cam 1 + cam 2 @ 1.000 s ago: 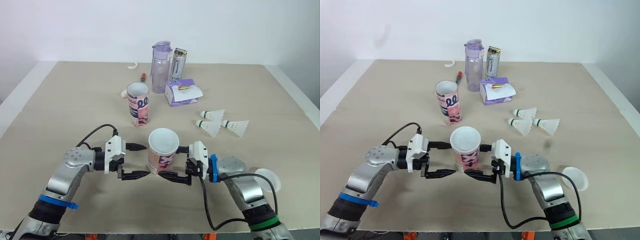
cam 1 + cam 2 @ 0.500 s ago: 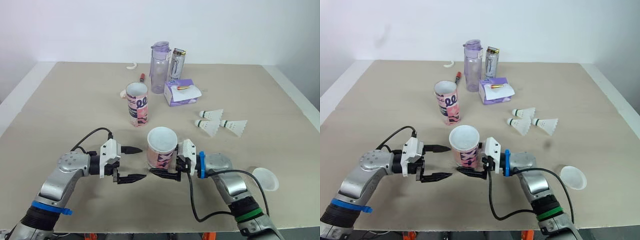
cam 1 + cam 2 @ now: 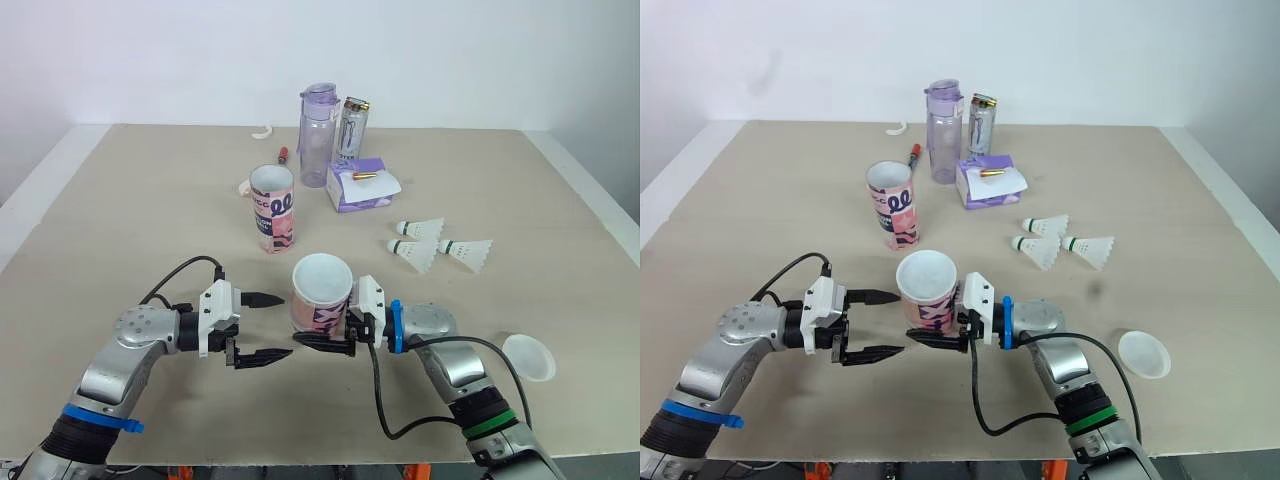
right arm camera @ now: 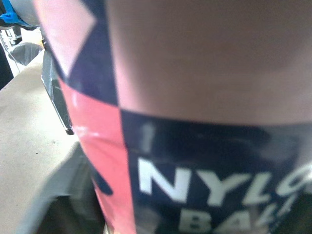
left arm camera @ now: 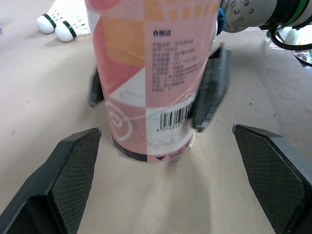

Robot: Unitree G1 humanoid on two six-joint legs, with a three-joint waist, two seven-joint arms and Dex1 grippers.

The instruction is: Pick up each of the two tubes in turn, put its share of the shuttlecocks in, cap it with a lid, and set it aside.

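The near pink tube [image 3: 322,300], with a round white top, stands upright at the table's front middle. My right gripper [image 3: 300,323] reaches in from the right, shut on its lower part; in the left wrist view its fingers [image 5: 210,92] press both sides of the tube [image 5: 151,73]. My left gripper [image 3: 286,325] hangs open just left of the tube, not touching it. A second pink tube [image 3: 272,208] stands farther back with its mouth open. Three white shuttlecocks [image 3: 420,229] lie to the right. A white lid [image 3: 528,357] rests at the front right.
At the back stand a purple bottle [image 3: 318,135] and a silver can [image 3: 350,130], with a purple box [image 3: 362,185] in front of them. A red pen [image 3: 284,155] lies near the bottle. My arms' cables loop from the grippers back to the forearms.
My right gripper has slid left from beside the near tube until its fingers sit around the tube's base. My left gripper has drawn back a little to the left.
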